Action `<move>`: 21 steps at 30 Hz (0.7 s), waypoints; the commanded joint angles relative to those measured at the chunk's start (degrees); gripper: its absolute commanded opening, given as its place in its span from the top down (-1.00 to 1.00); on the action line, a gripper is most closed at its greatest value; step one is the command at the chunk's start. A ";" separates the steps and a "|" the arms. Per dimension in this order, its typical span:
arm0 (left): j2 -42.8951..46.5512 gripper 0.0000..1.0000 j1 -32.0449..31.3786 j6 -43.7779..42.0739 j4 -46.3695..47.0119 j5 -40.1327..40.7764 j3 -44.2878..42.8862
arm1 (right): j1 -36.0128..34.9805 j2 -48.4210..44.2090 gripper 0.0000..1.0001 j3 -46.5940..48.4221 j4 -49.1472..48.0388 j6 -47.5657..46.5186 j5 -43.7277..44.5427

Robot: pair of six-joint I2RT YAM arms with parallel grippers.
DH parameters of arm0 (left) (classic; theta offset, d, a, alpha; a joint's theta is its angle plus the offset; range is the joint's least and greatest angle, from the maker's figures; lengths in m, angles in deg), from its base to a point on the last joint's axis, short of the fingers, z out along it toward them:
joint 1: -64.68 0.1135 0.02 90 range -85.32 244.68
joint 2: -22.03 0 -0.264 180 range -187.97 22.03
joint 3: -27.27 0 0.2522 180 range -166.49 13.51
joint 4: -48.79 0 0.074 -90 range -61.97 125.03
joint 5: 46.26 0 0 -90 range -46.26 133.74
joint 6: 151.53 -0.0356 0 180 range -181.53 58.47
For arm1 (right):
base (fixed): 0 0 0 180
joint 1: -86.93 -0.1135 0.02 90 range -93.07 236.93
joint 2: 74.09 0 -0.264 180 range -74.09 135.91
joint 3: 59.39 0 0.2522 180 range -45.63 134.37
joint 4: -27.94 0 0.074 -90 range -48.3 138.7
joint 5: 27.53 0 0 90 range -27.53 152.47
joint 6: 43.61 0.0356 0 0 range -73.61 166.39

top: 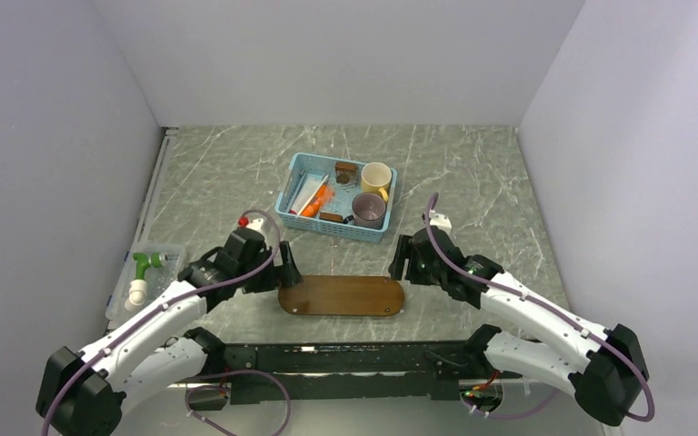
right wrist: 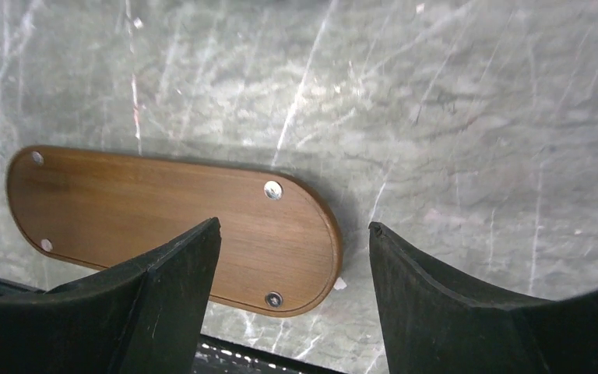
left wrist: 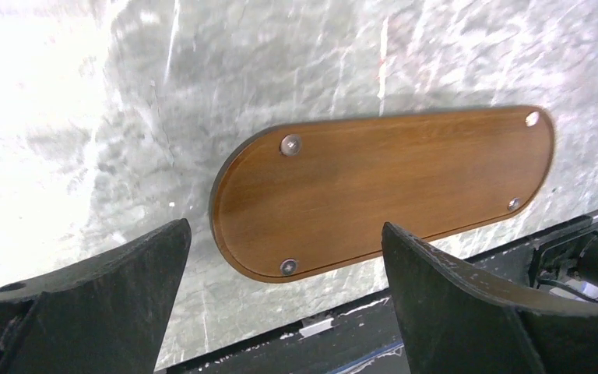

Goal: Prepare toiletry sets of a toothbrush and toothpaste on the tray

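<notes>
Left claw [top: 284, 271] stands wide open and empty at the left end of the flat dark-brown wooden oval tray [top: 341, 295]. At its right end the right claw [top: 400, 262] is open and empty too. Beyond both claws, the small bright-orange soft toothpaste tube [top: 318, 202] lies inside the light-blue plastic mesh basket [top: 288, 195].

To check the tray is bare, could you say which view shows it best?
Left wrist: the tray appears close, almost whole and bare. Right wrist hides part behind a finger; top external shows it far smaller.
</notes>
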 commanded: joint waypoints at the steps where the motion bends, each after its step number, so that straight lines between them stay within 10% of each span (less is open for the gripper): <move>1: 0.99 -0.99 -0.18 -5.06 -6.95 5.45 -8.63 | 0.53 1.07 -0.45 7.68 3.00 -5.44 6.66; 21: 4.37 -0.99 -0.05 -24.18 -20.02 17.25 -35.68 | 5.13 20.63 -0.16 26.21 -1.71 -8.67 6.08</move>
